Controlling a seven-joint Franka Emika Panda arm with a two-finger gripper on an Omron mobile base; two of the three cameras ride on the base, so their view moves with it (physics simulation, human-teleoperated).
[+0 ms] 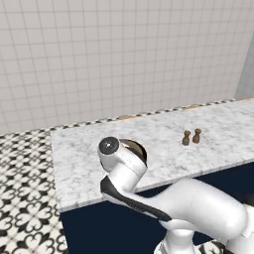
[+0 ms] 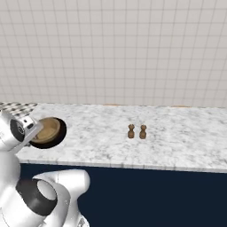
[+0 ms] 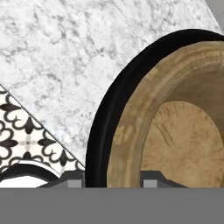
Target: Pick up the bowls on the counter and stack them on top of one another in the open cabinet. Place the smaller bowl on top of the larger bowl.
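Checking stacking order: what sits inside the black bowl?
The tan wooden bowl sits nested inside the black bowl above the counter. Anything beneath the tan bowl is covered. The fingers straddle the rims.

Arm (image 1: pixel 198 208): glossy white shells w/ rounded links, dark grey/black bands at joints. Round dark cap w/ pale centre dot on end of wrist link (image 1: pixel 108 146). Gripper (image 3: pixel 113 178) fingertips small, dark grey.

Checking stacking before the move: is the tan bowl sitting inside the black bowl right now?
Yes, the tan bowl sits nested within the black bowl's rim above the counter.
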